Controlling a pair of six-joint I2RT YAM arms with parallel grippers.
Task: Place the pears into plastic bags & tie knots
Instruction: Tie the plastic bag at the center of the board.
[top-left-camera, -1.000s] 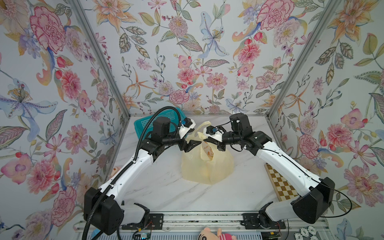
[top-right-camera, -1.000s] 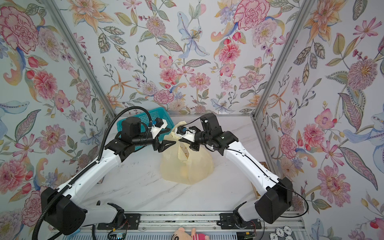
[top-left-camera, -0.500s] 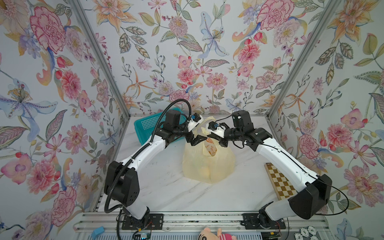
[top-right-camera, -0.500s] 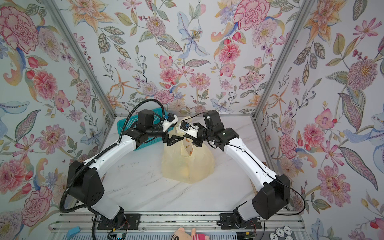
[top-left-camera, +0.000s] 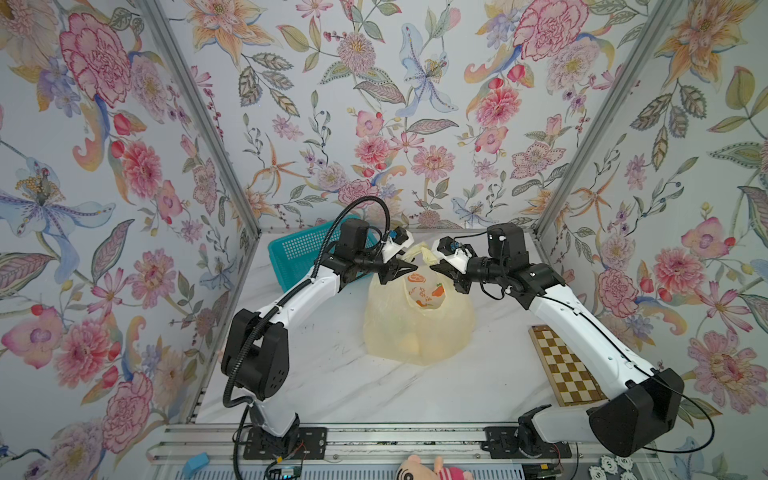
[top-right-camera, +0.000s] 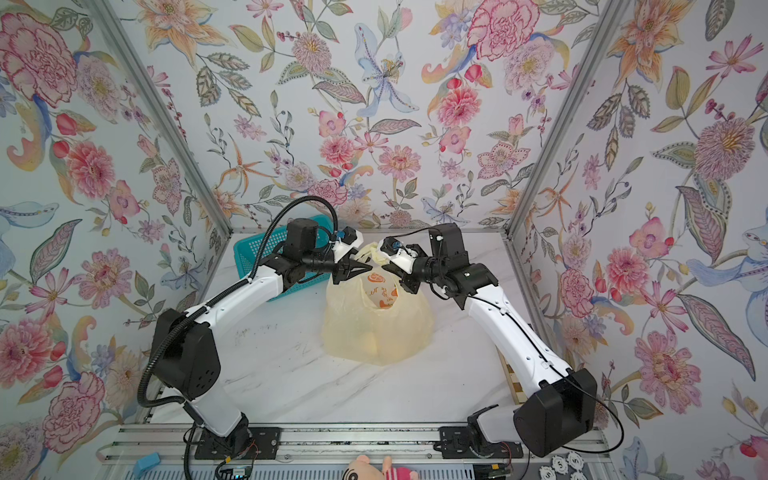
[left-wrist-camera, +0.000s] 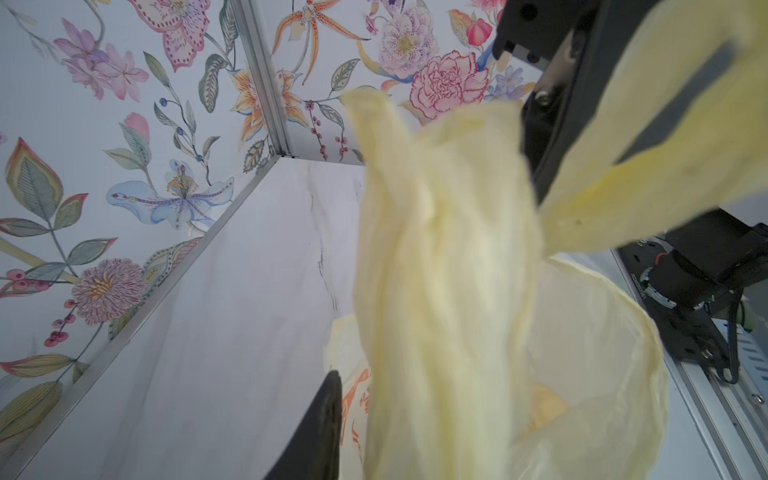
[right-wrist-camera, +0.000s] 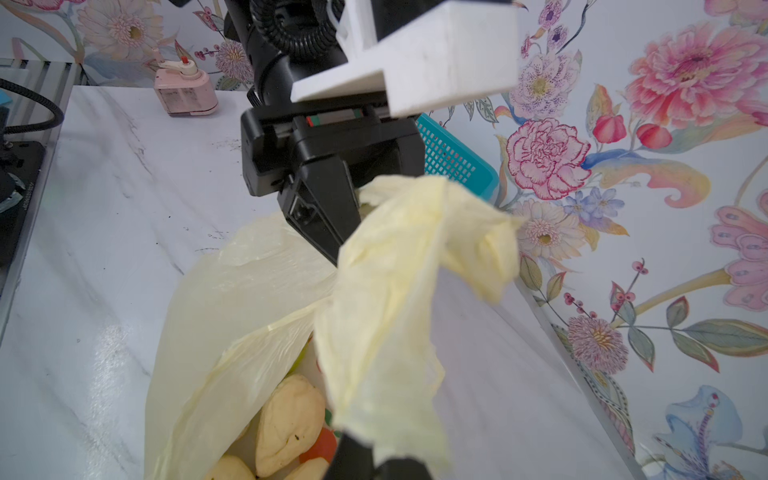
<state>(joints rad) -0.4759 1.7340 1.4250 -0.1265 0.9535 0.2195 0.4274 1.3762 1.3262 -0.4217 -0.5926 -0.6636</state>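
Right gripper (top-left-camera: 440, 272): pinches one bag handle (right-wrist-camera: 374, 332) tight.
Left gripper (top-left-camera: 403, 269): at the other handle (left-wrist-camera: 436, 249); cannot tell if it grips.
Bag (top-left-camera: 415, 328): sits mid table (top-left-camera: 332, 374), pears (right-wrist-camera: 286, 419) inside.

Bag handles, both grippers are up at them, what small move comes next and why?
Probably cross the handles: the right gripper pinches one, the left gripper sits at the other, pears lie inside the bag, no finished knot shows.
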